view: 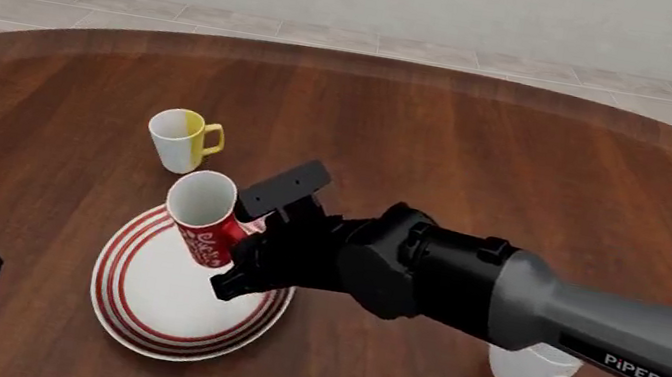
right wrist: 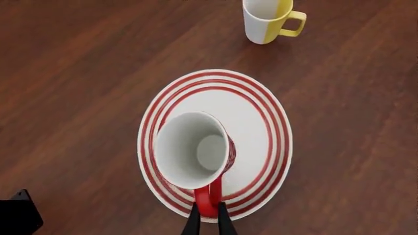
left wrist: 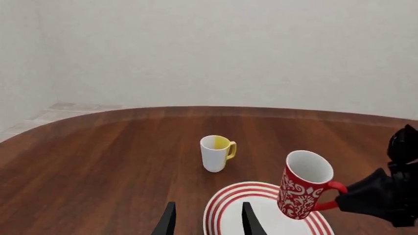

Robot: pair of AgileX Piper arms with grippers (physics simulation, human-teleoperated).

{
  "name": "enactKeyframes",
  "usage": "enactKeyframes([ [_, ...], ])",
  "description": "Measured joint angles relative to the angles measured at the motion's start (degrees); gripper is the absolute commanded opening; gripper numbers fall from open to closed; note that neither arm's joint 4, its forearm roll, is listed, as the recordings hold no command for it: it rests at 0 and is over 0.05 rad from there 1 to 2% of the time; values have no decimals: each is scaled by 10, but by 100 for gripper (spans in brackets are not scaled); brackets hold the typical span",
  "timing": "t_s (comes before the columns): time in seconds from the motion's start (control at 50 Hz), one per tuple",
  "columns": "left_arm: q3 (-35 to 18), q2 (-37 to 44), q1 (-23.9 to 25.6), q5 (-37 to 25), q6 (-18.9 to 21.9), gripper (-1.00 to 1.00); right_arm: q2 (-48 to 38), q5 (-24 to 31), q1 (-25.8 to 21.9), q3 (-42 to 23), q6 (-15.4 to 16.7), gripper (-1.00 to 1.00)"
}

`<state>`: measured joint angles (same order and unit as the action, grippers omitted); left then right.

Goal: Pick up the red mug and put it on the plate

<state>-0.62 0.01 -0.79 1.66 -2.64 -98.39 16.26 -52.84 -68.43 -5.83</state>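
- Right wrist view: we see the right gripper point(right wrist: 208, 221) pinching the red handle of the tall red mug with white script pattern point(right wrist: 193, 155), which hangs over the large white plate with red rings point(right wrist: 261, 105), mouth up, slightly tilted.
- Contact between mug base and plate is hidden from us.
- The left gripper point(left wrist: 206, 220) idles nearby, jaws apart.
- Beyond stands the white-and-yellow mug point(view: 183, 140).

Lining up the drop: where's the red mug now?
Front view, left of centre: the red mug hangs tilted over the plate, its handle in the right claw.
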Motion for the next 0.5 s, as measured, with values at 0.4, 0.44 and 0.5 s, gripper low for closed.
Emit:
enactKeyframes([
  [0.4,0,0,-1,1,0,100,-31,0,1,-21,-14,-100],
  [0.44,0,0,-1,1,0,100,-33,0,0,-22,-17,-100],
  [0.5,0,0,-1,1,0,100,-36,1,-2,-25,-22,-100],
])
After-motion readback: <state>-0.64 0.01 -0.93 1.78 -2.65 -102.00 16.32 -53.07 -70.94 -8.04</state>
